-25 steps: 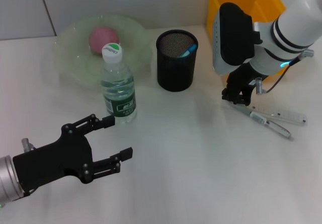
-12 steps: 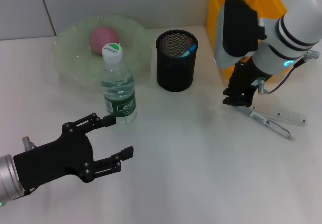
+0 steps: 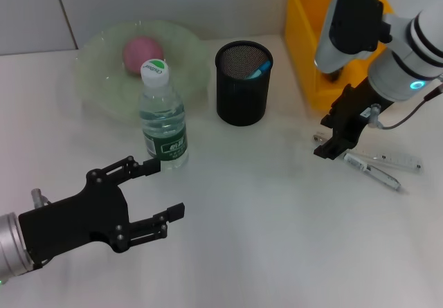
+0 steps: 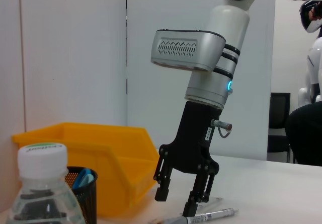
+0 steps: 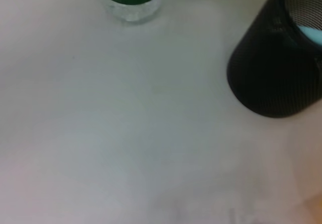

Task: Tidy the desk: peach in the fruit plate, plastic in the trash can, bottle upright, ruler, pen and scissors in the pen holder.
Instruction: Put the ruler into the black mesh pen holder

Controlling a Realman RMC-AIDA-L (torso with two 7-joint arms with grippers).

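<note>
**Right gripper open over the pen and ruler**

Right gripper (image 3: 331, 144) hangs low over the table (image 3: 263, 211), its black fingers parted with nothing between them, tips just beside the near end of the pen (image 3: 370, 170). From the left wrist view the same gripper (image 4: 177, 203) shows its two fingers spread, pointing down, their tips at or just above the tabletop; whether they touch it is hard to tell from this angle. The pen (image 4: 211, 216) lies flat at the fingertips. A clear ruler (image 3: 387, 158) lies on the table right next to the pen, on the side nearer the yellow bin (image 3: 325, 24).

Left gripper (image 3: 149, 190) sits at the near left of the table, fingers wide apart and empty, close to the bottle (image 3: 163, 118) but not touching it. The bottle stands upright with its white cap on top. Behind it the peach (image 3: 142, 50) rests in the pale green fruit plate (image 3: 104, 79). A black mesh pen holder (image 3: 241, 86) stands between the plate and the yellow bin, with a blue-tipped object (image 3: 261, 68) poking up inside it.
</note>
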